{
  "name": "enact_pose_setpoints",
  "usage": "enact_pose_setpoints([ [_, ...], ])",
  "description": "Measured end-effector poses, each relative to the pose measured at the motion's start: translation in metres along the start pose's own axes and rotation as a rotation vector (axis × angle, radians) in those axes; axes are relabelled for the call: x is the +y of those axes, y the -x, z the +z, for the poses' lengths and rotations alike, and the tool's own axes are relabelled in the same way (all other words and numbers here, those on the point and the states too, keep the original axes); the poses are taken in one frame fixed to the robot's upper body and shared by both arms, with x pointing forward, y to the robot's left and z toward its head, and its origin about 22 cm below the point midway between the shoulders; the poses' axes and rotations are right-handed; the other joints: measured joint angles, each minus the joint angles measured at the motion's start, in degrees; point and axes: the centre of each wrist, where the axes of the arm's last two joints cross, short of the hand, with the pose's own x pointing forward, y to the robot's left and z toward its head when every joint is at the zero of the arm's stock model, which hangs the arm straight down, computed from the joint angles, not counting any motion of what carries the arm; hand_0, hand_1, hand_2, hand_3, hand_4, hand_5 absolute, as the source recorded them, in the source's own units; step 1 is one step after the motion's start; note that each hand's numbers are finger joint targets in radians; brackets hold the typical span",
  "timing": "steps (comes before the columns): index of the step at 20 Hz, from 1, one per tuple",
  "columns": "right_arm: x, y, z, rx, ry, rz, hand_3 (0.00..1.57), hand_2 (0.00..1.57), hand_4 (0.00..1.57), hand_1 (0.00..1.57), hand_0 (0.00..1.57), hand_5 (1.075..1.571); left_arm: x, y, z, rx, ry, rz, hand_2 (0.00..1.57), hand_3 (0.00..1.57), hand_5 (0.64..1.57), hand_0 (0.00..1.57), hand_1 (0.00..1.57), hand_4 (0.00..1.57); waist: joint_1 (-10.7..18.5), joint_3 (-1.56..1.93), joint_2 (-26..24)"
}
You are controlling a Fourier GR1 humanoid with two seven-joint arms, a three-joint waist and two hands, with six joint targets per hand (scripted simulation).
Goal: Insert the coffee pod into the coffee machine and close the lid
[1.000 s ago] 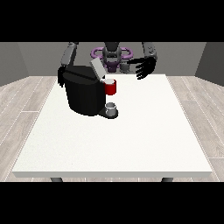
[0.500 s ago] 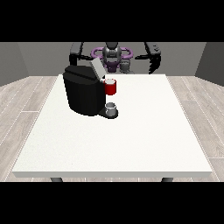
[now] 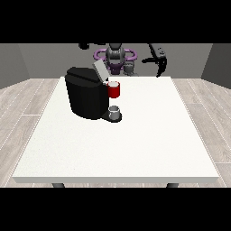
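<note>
A: Hovering high behind the coffee machine (image 3: 88, 97), the hand at the view's right (image 3: 159, 63); whether its fingers grip anything, I cannot tell.
B: The pod?
A: In the machine's red holder. Lid (image 3: 99, 70) up; closing probably comes next.

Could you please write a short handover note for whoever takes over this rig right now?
Hands: the hand at the view's right hangs raised behind the table's far edge, holding nothing, its fingers pointing down. The hand at the view's left barely shows at the picture's top; its fingers cannot be judged.
Things: the black coffee machine stands on the white table, its lid tilted up. A red thing at the machine sits at the front, with a grey thing on its base below.
Done: the pod is in the machine's red holder.
Left: close the lid.
</note>
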Motion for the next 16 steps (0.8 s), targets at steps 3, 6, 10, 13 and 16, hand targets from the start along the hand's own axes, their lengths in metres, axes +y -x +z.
enact_pose_setpoints([
  [3,0.001,-0.027,-0.009,-0.066,0.017,0.035,0.00,0.00,0.44,0.00,0.00,1.571,0.000,-0.007,0.001,-0.042,0.012,0.007,0.00,0.00,1.571,0.00,0.00,0.12,1.19,0.01,2.33],
  [6,0.001,-0.043,-0.012,-0.117,0.022,0.072,0.00,0.00,0.34,0.00,0.00,1.571,-0.001,-0.014,-0.001,-0.109,0.020,0.005,0.00,0.00,1.571,0.00,0.00,0.22,1.99,0.02,6.61],
  [10,0.011,-0.058,-0.029,-0.155,0.062,0.097,0.00,0.00,0.29,0.00,0.00,1.571,-0.009,-0.028,-0.010,-0.185,0.056,0.014,0.00,0.00,1.571,0.00,0.00,0.19,4.70,0.03,11.32],
  [13,0.010,-0.067,-0.040,-0.181,0.078,0.129,0.00,0.00,0.26,0.00,0.00,1.571,-0.015,-0.035,-0.012,-0.233,0.080,0.007,0.00,0.00,1.571,0.00,0.00,0.18,5.78,0.04,14.13],
  [16,0.010,-0.074,-0.052,-0.182,0.115,0.160,0.00,0.00,0.20,0.00,0.00,1.571,-0.018,-0.043,-0.011,-0.269,0.101,-0.006,0.00,0.00,1.571,0.00,0.00,0.23,7.29,0.04,15.48],
])
